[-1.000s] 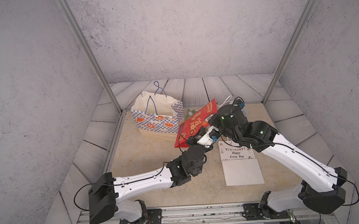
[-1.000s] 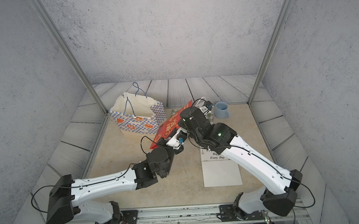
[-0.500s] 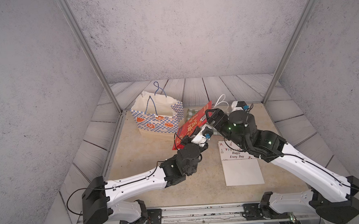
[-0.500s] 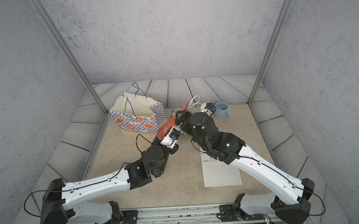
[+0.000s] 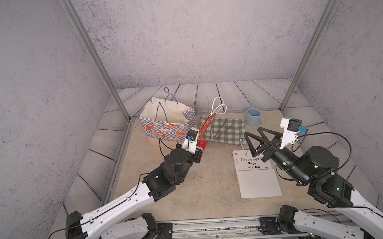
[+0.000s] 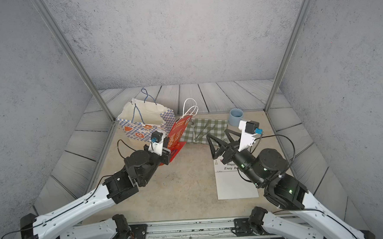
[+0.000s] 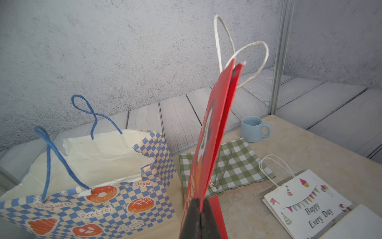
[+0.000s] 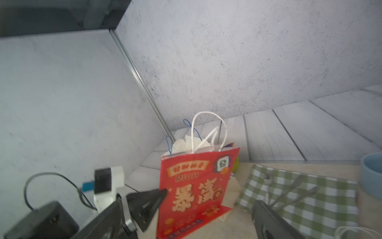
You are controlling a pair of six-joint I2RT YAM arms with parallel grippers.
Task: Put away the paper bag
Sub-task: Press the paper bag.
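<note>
- Right pincer (image 5: 252,131) is backing off with its jaws gaping wide and nothing in them, hanging over the white gift bag (image 5: 253,166). I'm guessing the two-arm part isn't done.
- Left pincer (image 7: 199,203) is staying clamped on the red paper bag (image 6: 177,134) at its side edge, carrying it solo now.
- The bag is standing upright out of that pincer, folded flat, well apart from the right one.
- The checkered bag (image 5: 164,128) is sitting open just beside it.

cutlery (image 5: 226,130) on cloth (image 5: 238,134), mug (image 5: 253,118) to rt
</note>
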